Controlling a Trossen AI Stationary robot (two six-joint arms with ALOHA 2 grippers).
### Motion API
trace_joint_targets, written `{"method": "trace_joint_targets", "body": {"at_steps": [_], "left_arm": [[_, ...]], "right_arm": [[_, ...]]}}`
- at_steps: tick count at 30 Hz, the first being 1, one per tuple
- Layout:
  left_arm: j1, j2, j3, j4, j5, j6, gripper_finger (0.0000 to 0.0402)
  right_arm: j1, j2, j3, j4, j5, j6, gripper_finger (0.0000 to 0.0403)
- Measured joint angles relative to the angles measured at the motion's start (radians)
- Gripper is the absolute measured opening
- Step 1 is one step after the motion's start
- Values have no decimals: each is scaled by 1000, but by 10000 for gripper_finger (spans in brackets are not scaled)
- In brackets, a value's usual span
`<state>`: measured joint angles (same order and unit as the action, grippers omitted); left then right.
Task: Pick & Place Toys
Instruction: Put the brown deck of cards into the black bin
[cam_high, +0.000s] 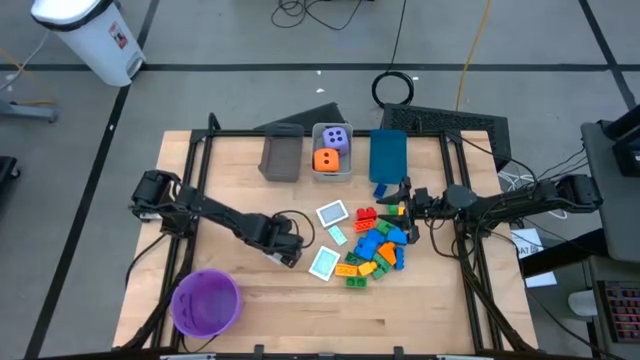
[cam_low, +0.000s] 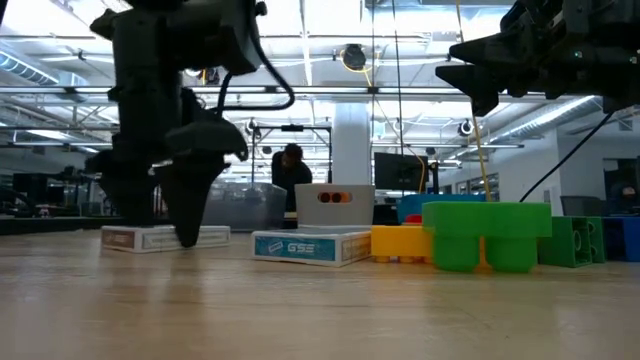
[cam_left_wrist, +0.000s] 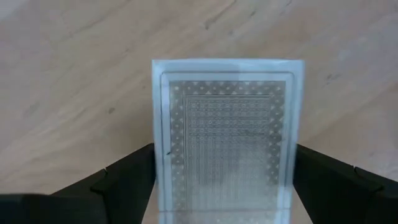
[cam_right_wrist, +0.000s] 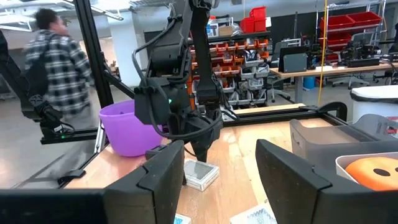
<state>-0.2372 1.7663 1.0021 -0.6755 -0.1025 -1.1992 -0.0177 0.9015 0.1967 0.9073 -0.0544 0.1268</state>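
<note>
We see left gripper low over table, jaws apart, straddling card. Card lies flat between jaws, nothing clamped yet; its long axis runs straight ahead from jaws. Left arm nearer by far.

Right gripper hangs above brick pile, jaws part-open, empty.

Clear bin holds purple die and orange die. Grey bin, blue bin, bowl look empty.
</note>
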Motion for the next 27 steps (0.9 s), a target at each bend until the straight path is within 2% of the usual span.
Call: {"method": "trace_joint_targets", "body": {"at_steps": [4, 8, 14, 18, 24, 27], "left_arm": [[1, -7, -53, 61, 8, 11, 351], [14, -13, -55, 60, 25, 46, 348], [33, -19, -13, 33, 34, 126, 312], [53, -31, 22, 17, 25, 182, 312], [100, -103, 61, 5, 5, 265, 349], [143, -150, 87, -44, 5, 318, 338]], "right_arm": [[0, 0, 0, 0, 0, 0, 192], [0, 0, 0, -1, 0, 0, 192], [0, 0, 0, -2, 0, 0, 192], [0, 0, 0, -2, 0, 0, 192], [0, 0, 0, -7, 0, 0, 192], [0, 0, 0, -7, 0, 0, 192]]}}
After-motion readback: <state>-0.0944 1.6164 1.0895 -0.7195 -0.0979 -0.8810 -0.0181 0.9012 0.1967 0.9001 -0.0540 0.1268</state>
